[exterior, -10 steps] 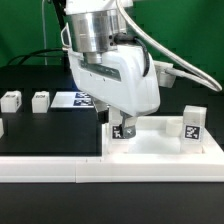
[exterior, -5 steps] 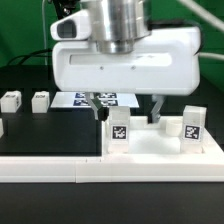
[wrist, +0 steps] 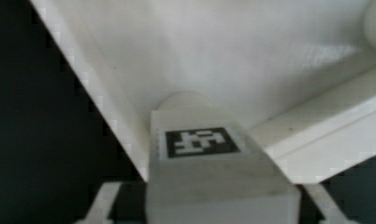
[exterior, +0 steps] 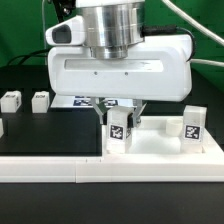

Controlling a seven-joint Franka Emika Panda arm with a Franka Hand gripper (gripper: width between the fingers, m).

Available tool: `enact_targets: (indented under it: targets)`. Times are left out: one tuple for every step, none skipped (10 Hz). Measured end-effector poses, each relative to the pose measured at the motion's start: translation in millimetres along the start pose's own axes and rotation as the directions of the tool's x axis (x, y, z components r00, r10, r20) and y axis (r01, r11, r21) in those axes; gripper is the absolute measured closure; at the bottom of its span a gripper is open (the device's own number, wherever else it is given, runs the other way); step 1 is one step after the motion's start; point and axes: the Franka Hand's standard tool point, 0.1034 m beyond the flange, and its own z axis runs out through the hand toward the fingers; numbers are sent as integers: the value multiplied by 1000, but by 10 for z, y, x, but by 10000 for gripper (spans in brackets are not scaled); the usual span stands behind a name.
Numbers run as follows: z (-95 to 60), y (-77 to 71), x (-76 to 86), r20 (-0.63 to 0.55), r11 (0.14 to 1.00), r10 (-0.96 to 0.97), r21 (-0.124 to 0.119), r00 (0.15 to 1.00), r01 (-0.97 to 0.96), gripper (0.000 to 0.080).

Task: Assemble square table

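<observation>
Gripper (exterior: 120,116) clamped on one leg (exterior: 119,131), held upright at the square table top (exterior: 150,158), by its edge on the exterior view's left. Second leg (exterior: 192,125) stands on the top. Three spare pieces (exterior: 40,100) lie well apart, not yet fitted. I judge the task about half done.

The arm (exterior: 112,22) stands straight above the claw, its grey wrist cylinder upright on the wide white hand body (exterior: 118,68), which faces the exterior view broadside. Under that body the gripper (exterior: 119,115) points straight down. Its two grey fingers (exterior: 102,108) stand close together, one pressed to each side of a leg (exterior: 119,130) that fills the gap between them in the wrist view.
</observation>
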Motion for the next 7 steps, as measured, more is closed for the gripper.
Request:
enact_targets:
  targets:
    - [1, 2, 1, 0, 999, 38, 0, 999, -38, 506]
    - [-3, 11, 20, -8, 983, 181, 1, 983, -181, 506]
    - [-1, 18, 30, -19, 914, 406, 1, 914, -406, 506]
    - [3, 8, 11, -25, 785, 619, -5, 785, -619, 506]
    - [2, 18, 17, -14, 655, 756, -7, 655, -756, 506]
    - [-3, 30, 38, 18, 549, 836, -20, 549, -836, 506]
    - [2, 20, 24, 16, 522, 853, -21, 521, -853, 506]
